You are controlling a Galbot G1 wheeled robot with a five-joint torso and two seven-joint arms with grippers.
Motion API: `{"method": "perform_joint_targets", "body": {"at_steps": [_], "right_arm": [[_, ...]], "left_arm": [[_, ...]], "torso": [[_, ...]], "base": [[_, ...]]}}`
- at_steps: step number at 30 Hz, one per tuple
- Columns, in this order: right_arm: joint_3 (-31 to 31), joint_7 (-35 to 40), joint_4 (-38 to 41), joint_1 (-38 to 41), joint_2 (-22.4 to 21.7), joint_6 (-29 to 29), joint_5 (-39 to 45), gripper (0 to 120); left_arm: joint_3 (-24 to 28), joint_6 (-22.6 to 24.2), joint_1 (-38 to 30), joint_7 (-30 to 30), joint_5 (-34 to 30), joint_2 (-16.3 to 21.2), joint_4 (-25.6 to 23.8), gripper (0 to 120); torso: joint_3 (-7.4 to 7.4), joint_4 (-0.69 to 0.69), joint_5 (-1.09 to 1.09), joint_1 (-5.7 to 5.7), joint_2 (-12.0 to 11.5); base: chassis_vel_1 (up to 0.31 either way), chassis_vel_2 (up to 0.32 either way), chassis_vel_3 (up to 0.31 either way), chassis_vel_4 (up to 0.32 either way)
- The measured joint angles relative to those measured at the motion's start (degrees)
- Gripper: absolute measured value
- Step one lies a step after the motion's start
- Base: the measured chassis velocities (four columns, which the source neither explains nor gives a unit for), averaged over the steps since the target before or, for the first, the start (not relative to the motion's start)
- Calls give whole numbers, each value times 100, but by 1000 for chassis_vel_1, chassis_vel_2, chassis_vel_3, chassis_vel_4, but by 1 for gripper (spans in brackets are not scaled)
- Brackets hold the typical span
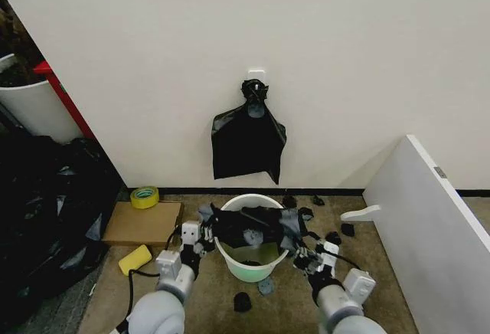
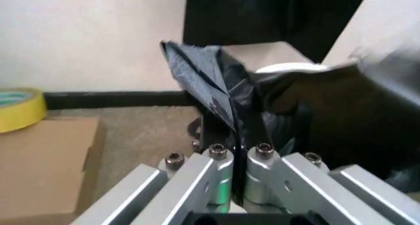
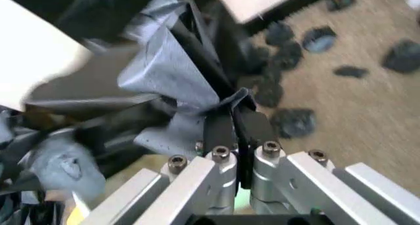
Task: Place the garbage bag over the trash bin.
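The white trash bin (image 1: 246,266) stands on the carpet in front of the wall. The black garbage bag (image 1: 246,227) is stretched across its mouth between my two grippers. My left gripper (image 1: 201,236) is at the bin's left rim, shut on the bag's edge. In the left wrist view the left gripper (image 2: 235,124) pinches a fold of the garbage bag (image 2: 196,70), with the trash bin rim (image 2: 285,67) just behind. My right gripper (image 1: 301,250) is at the right rim. In the right wrist view the right gripper (image 3: 235,119) is shut on crumpled garbage bag (image 3: 164,72) plastic.
A knotted black bundle (image 1: 248,139) hangs on the wall above the bin. A heap of black bags (image 1: 46,211) and a white drum (image 1: 31,108) stand at left. Cardboard (image 1: 142,223), a tape roll (image 1: 144,196) and a yellow sponge (image 1: 135,259) lie nearby. A white board (image 1: 429,219) leans at right; black scraps (image 1: 242,301) litter the floor.
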Motion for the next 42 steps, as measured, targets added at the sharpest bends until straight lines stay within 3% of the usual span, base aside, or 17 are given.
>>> {"method": "perform_joint_targets", "body": {"at_steps": [9,16,28,42], "right_arm": [[105,375,85,-37,-55,-1130,463,0],[155,369,-171,83,-108,-1733,618,0],[104,322,-905,559,-9,-1630,522,0],[-234,80,-1388,782,110,-1252,-394,0]], "left_arm": [[-178,180,474,-78,61,127,-284,0],[-226,183,816,-90,242,235,-212,0],[-112,163,569,-105,302,159,211,0],[181,153,229,-139,586,62,646,0]], "torso": [[0,0,1,0,0],[1,1,1,0,0],[1,0,0,0,0],[1,0,1,0,0]], "base": [[0,0,0,0],[0,0,0,0],[0,0,0,0],[0,0,0,0]]}}
